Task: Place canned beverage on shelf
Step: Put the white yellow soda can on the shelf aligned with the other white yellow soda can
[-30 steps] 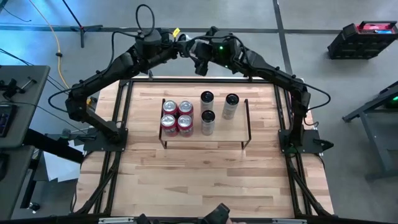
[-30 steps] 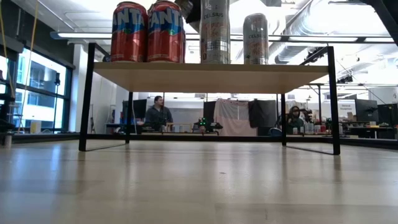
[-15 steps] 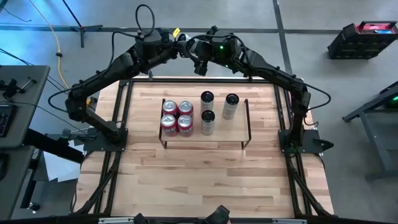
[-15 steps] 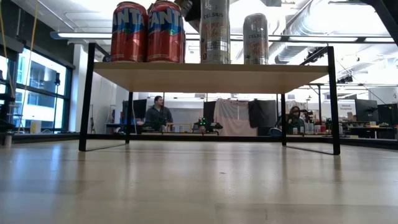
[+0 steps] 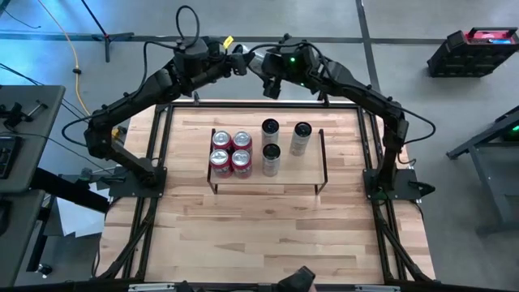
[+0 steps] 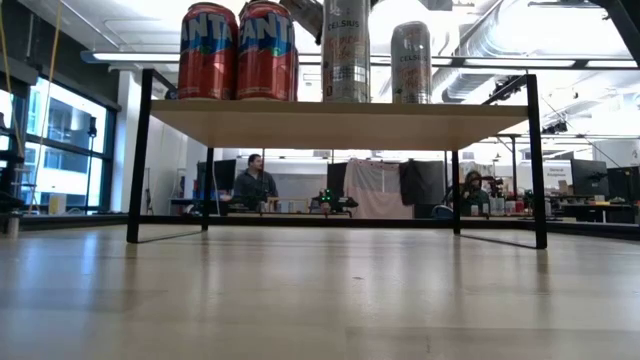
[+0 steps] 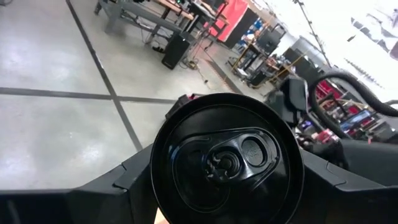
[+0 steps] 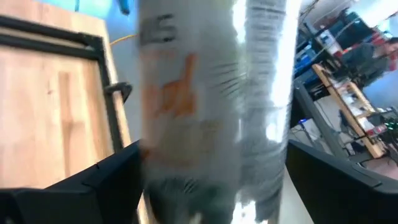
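Canned beverage, a slim silver can with orange print and a black lid, sits in the clenched fingers of the left gripper, its lid facing that arm's wrist camera. The right gripper meets it from the other side, its two dark fingers spread wide around the can's body rather than closed on it. In the high view both grippers meet in the air over the far edge of the large wooden table, well apart from the shelf, a low light-wood board on a thin black wire frame standing mid-table. On the shelf's left part four red soda cans stand upright, packed in a square. Beside them, toward the middle, three more slim silver cans with black lids stand upright, and the right part of the board is bare. Beyond the table, the low view shows a person seated at a desk in the room behind.
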Controlling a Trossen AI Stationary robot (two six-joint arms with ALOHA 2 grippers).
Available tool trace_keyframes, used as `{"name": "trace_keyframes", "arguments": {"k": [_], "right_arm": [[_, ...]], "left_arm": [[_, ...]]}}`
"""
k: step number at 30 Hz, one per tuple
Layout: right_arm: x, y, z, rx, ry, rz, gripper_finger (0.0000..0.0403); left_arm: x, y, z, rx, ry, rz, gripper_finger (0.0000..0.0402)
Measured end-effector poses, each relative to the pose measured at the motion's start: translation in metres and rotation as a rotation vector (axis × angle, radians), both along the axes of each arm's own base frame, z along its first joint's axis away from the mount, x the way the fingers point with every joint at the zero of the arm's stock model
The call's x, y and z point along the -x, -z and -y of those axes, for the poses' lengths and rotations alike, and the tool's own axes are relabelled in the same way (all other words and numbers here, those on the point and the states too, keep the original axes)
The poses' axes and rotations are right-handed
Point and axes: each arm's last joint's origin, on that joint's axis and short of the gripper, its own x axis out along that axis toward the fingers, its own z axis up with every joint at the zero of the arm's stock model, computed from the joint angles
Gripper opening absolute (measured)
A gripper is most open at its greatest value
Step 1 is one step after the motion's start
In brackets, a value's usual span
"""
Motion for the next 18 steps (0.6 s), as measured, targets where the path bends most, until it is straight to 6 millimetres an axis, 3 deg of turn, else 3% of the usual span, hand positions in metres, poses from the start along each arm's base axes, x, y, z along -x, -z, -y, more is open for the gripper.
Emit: {"name": "trace_keyframes", "arguments": {"k": [9,18], "right_arm": [[0.017,-0.003,-0.004,-0.038,0.002,-0.075,0.035],[0.022,0.001,-0.002,-0.065,0.016,-0.117,0.035]], "left_arm": [[0.004,-0.004,0.001,0.002,0.002,0.02,0.0243],[0.007,-0.007,0.004,0.011,0.011,0.038,0.0243]]}}
